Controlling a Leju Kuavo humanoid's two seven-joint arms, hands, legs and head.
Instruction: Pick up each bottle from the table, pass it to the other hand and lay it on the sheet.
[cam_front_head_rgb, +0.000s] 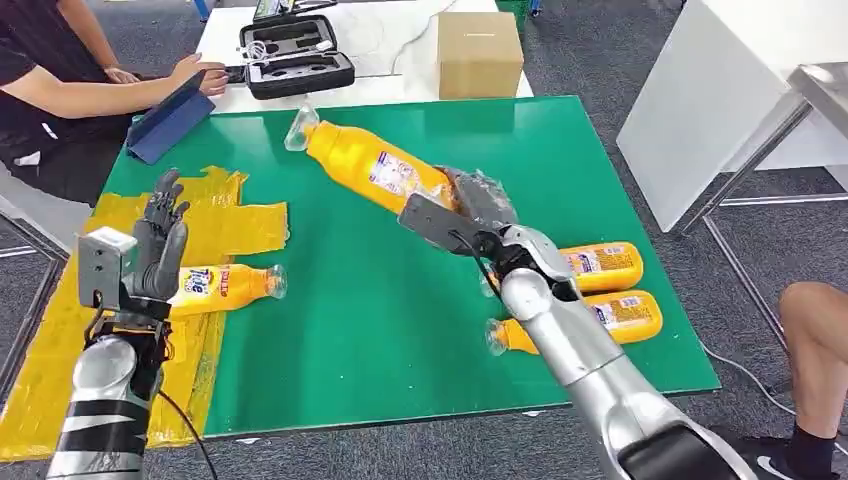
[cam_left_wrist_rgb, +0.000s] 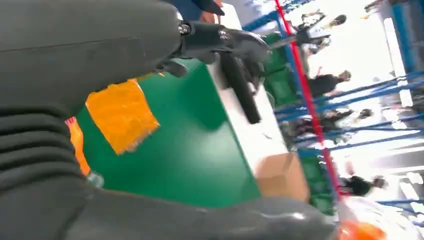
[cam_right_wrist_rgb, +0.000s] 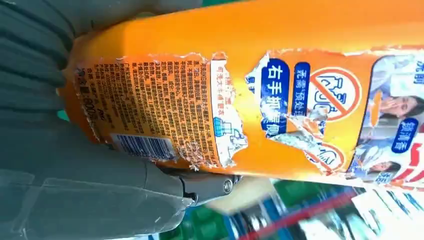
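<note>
The right robot hand (cam_front_head_rgb: 478, 200) is clamped on the base of a yellow bottle (cam_front_head_rgb: 375, 168), holding it over the green worktop (cam_front_head_rgb: 380, 320). The left robot hand (cam_front_head_rgb: 160, 235), fingers spread apart, is raised above another bottle (cam_front_head_rgb: 225, 284) on the yellow sheet (cam_front_head_rgb: 235, 225) near the worktop's left edge.

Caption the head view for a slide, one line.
Right robot hand holds an orange bottle over the green table; left robot hand open.
</note>
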